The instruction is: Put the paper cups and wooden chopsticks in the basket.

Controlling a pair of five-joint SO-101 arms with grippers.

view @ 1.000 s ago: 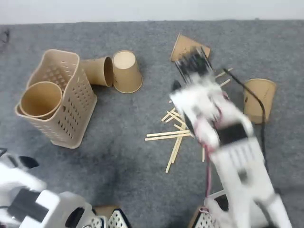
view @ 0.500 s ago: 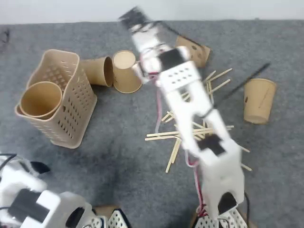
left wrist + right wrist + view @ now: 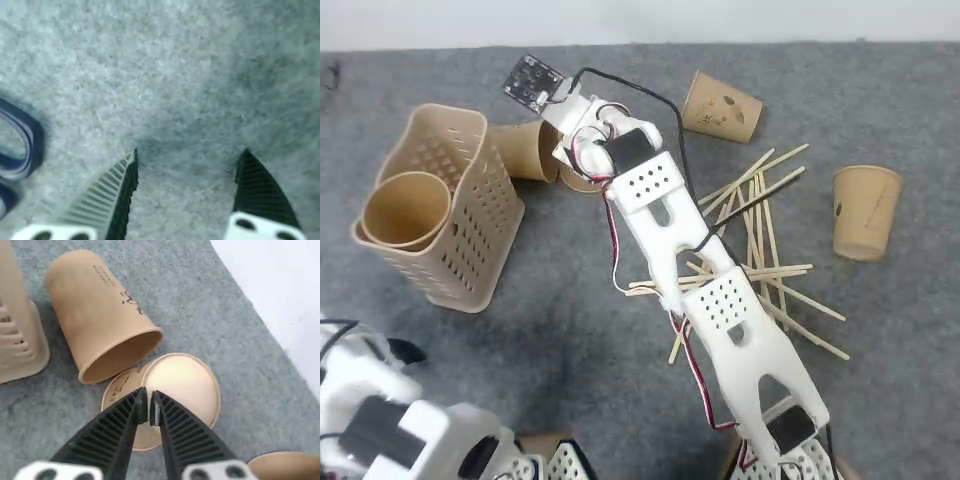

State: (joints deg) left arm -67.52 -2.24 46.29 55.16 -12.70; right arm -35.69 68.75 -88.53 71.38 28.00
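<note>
The tan basket (image 3: 470, 230) stands at the left with one paper cup (image 3: 405, 208) inside it. Beside it a cup (image 3: 520, 150) lies on its side, and another cup (image 3: 182, 385) stands upside down. My right arm (image 3: 645, 185) stretches across the table to these two. My right gripper (image 3: 148, 401) is shut, its tips just over the edge of the upside-down cup's top. Two more cups (image 3: 720, 105) (image 3: 863, 212) lie farther right. Wooden chopsticks (image 3: 755, 235) are scattered mid-table. My left gripper (image 3: 190, 155) hangs open over bare carpet.
Grey carpet (image 3: 570, 330) covers the table, with free room in front of the basket. The left arm (image 3: 380, 420) sits at the near left corner. A blue loop (image 3: 20, 150) lies beside the left gripper. A white wall runs behind the far edge.
My right arm has swung from the chopstick pile on the right across to the cups beside the basket, uncovering the chopsticks. The left arm has barely shifted.
</note>
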